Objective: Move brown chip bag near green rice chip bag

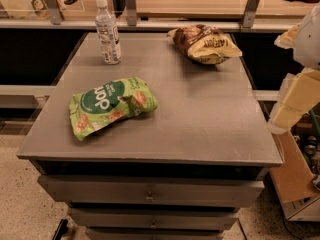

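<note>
The brown chip bag [206,44], dark brown with a cream-yellow panel, lies at the far right of the grey tabletop [200,114]. The green rice chip bag [111,104] lies flat at the front left, well apart from the brown bag. My gripper [295,101] shows as cream-coloured parts at the right edge of the view. It is off the table's right side, level with its middle, and touches neither bag.
A clear plastic water bottle [108,32] stands upright at the table's far left. A railing with metal posts [131,4] runs behind the table. Drawers [150,190] sit below the front edge. A cardboard box [295,179] stands on the floor at the right.
</note>
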`<state>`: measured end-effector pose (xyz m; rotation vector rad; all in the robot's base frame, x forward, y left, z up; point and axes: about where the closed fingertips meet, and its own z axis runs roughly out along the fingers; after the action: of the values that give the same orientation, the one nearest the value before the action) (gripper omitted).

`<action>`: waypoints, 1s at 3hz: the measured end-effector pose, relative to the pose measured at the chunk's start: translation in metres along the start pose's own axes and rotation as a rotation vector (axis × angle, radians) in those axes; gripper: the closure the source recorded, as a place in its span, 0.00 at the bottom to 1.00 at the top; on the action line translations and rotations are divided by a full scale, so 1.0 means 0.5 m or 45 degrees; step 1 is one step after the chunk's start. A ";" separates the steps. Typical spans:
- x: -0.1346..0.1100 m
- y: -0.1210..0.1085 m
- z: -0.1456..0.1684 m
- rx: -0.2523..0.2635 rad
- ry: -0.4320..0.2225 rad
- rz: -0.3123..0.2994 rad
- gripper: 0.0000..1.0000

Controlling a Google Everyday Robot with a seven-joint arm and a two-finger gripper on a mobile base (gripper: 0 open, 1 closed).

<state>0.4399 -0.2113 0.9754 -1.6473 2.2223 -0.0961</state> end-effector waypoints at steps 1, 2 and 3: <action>-0.013 -0.002 0.018 0.088 -0.051 0.113 0.00; -0.017 -0.017 0.035 0.179 -0.077 0.265 0.00; -0.017 -0.036 0.048 0.266 -0.128 0.470 0.00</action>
<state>0.4664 -0.2053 0.9601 -1.0927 2.3089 -0.1383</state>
